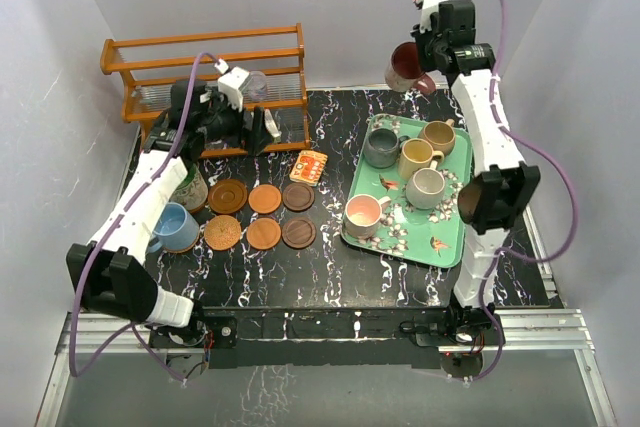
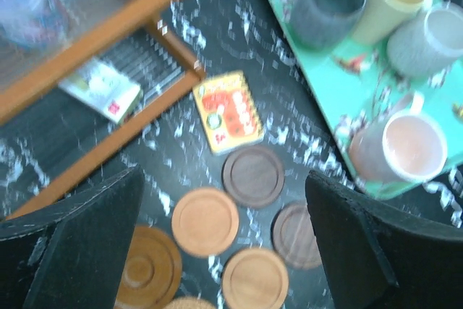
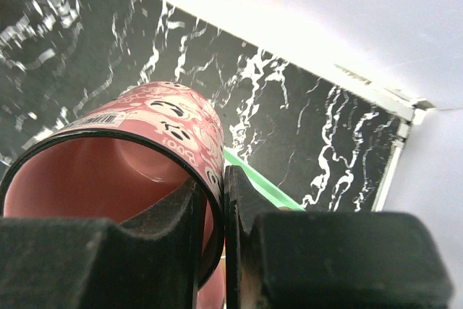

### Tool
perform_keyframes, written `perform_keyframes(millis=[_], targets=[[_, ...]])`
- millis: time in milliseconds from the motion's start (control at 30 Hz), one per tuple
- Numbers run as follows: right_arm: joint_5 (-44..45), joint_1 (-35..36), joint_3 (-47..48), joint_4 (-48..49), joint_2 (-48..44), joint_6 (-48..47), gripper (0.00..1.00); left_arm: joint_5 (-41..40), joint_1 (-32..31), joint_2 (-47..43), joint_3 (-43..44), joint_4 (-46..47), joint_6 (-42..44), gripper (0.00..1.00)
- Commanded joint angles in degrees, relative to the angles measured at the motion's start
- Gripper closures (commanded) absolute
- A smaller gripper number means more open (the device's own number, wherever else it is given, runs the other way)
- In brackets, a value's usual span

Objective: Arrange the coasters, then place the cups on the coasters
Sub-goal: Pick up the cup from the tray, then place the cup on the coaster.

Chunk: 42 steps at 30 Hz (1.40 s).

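My right gripper [image 3: 215, 179] is shut on the rim wall of the maroon cup [image 3: 166, 117], one finger inside and one outside. It holds the cup [image 1: 405, 67] high above the table's far edge. Several cups stand on the green tray [image 1: 452, 237]: grey [image 1: 380, 147], yellow [image 1: 415, 157], tan [image 1: 437, 135], off-white [image 1: 428, 187] and pink [image 1: 362, 214]. Several round wooden coasters [image 1: 265, 198] lie in two rows at centre left. A blue cup [image 1: 175, 227] and a greenish cup [image 1: 190, 189] stand left of them. My left gripper [image 2: 223, 179] hangs open and holds nothing above the coasters [image 2: 205, 221].
An orange wooden rack [image 1: 205, 67] stands at the back left with a clear plastic cup [image 1: 255, 82] on it. A small square orange card [image 1: 310, 167] lies between the rack and the tray. White walls close in on the table.
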Motion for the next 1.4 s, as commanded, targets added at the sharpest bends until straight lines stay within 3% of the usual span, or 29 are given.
perform_keyframes(millis=[0,200,400,633,733,1067,1233,1367], targets=[[8.13,2.66,-6.39,10.84,-12.80,11.61,1.00,-6.10,-4.75,5.25,10.34,4.21,-12.31,0.10],[19.03,9.38,-21.32,20.49,-24.57,17.73,1.00,-11.46,-12.85,15.97,27.14,3.44,-23.48,0.16],[29.43,14.24,-29.33,28.05,-29.39,18.54,1.00,-12.01,-19.65,26.21,41.23,1.26,-31.61,0.19],[34.11,17.84,-37.42,34.14,-32.37,18.17,1.00,-12.80,-23.18,31.07,46.91,-0.01,-33.18,0.16],[35.52,19.56,-39.69,35.45,-33.38,18.59,1.00,-14.00,-23.30,33.05,47.89,0.48,-32.47,0.20],[37.04,22.13,-40.37,34.27,-34.12,23.57,1.00,-15.81,-23.72,39.73,52.17,1.32,-31.49,0.51],[30.02,22.73,-40.40,31.99,-34.37,28.10,1.00,-17.10,-24.35,41.04,52.96,1.11,-28.89,0.60],[24.18,22.74,-40.88,31.17,-34.61,29.56,1.00,-19.17,-24.35,42.14,53.72,0.79,-25.78,0.82]])
